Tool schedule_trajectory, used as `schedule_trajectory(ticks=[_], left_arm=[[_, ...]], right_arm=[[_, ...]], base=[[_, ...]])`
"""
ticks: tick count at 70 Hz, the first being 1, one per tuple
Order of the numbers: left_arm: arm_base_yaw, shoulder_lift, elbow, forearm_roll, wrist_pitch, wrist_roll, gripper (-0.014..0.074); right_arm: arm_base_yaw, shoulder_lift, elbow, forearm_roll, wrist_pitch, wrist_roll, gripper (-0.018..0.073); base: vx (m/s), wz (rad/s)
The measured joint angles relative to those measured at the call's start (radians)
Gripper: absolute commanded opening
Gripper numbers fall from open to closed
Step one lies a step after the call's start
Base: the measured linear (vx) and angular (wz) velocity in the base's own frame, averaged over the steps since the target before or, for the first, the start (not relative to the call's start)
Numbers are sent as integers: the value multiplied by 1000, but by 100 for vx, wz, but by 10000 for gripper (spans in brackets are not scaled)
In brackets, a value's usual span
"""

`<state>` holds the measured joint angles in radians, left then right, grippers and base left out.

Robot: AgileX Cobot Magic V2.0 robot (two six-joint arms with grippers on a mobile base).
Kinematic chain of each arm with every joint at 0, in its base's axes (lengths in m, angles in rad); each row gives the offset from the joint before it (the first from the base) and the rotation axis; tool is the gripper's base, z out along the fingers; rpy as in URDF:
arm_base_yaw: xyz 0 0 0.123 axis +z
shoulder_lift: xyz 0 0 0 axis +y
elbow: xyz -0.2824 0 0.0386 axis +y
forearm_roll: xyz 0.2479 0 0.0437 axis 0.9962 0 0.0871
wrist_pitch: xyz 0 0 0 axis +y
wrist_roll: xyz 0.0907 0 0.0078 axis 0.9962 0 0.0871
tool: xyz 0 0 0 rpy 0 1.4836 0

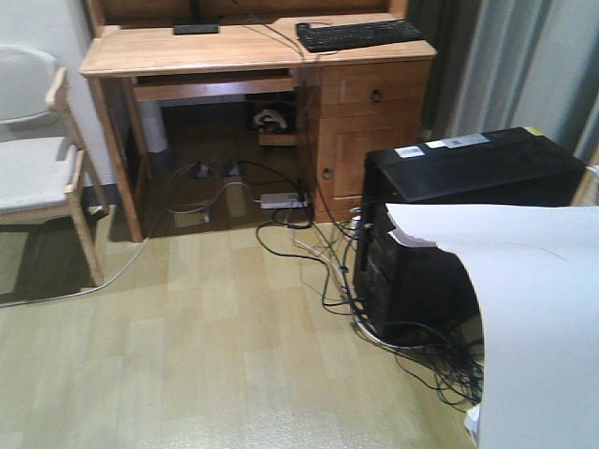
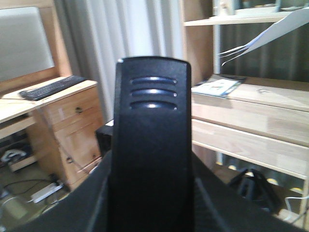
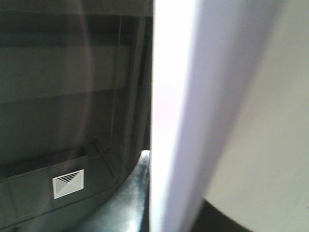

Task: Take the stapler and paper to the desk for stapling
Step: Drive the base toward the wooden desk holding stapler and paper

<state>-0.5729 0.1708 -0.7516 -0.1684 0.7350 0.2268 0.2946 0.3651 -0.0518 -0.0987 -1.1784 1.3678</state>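
Pale wood fills the top of the front view: the desk (image 1: 234, 51) stands against the far wall with a black keyboard (image 1: 360, 35) on its right end and a chair (image 1: 37, 168) off to its left. Nearer me on the right, a black computer case (image 1: 468, 178) sits on the floor, with cables (image 1: 328, 271) trailing from it towards the desk. The paper (image 1: 533, 309) hangs in the air at the lower right, bowed over in a curve and well short of the desk. I see neither arm in this view.

On the left wrist camera, the stapler (image 2: 152, 145) stands upright in the middle and blocks most of the picture, three shallow grooves near its top. Dark curved shapes press in at its lower sides, so I read the left pincer (image 2: 152, 212) as clamped on it. Behind it a curtain (image 2: 125, 38) hangs between the desk on the left and a shelf unit (image 2: 251, 116) on the right.

On the right wrist camera, the paper runs edge-on from top to bottom, very close and blurred. At the bottom it passes between two dark shapes, and I take the right pincer (image 3: 169, 212) to be pinching the sheet. To the left is dark glass with a small white vent grille (image 3: 67, 183).
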Motion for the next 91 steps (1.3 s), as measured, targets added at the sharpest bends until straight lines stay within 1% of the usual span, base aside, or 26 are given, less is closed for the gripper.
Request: schedule_trajectory(ticks=[51,91], left_arm=[[0,0,0,0,0,0,-6],[0,0,0,0,0,0,-6]], right_arm=[[0,0,0,0,0,0,-3],[0,0,0,0,0,0,-3]], base=[[8,16],[19,6]])
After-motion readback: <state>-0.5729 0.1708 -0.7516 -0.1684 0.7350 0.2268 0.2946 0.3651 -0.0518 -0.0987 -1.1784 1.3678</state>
